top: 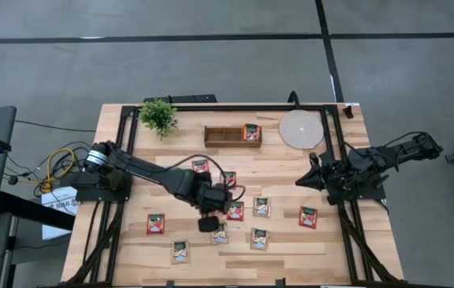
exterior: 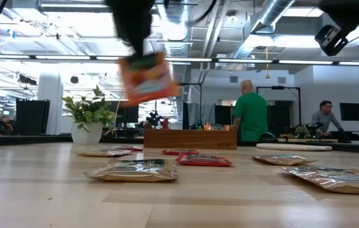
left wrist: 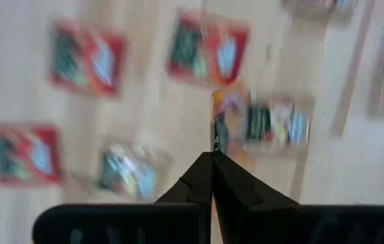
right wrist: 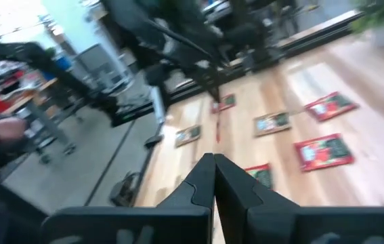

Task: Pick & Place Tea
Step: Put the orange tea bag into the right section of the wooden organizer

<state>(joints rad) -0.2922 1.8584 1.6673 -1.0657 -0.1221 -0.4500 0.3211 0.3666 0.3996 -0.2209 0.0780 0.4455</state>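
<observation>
Mid-table, the left gripper (exterior: pixel 142 58) hangs above the boards with its fingers pinched on an orange tea sachet (exterior: pixel 148 77), which dangles clear of the wood and tilts slightly in the low view. In the left wrist view the packet's edge (left wrist: pixel 220 125) shows trapped at the closed fingertips.

One sachet (top: pixel 251 133) already lies in the right end compartment of the long wooden tray (top: pixel 232 136) at the far side of the table — the other compartments look empty. About ten more sachets remain scattered over the near half, among them a red one (top: pixel 156 223) to the left, another red one (top: pixel 308 217) to the right and a pale one (top: pixel 180 251) near the front edge. By that count the job looks barely begun.

The right gripper (top: pixel 310 179) waits at the table's right edge, fingers together on nothing.

The packets are flat, square and crinkly, with a foil-like sheen; the tabletop (top: pixel 130 256) is pale planked wood. A round woven-looking disc (top: pixel 301 129) and a small potted plant (top: pixel 158 115) sit along the far edge.
</observation>
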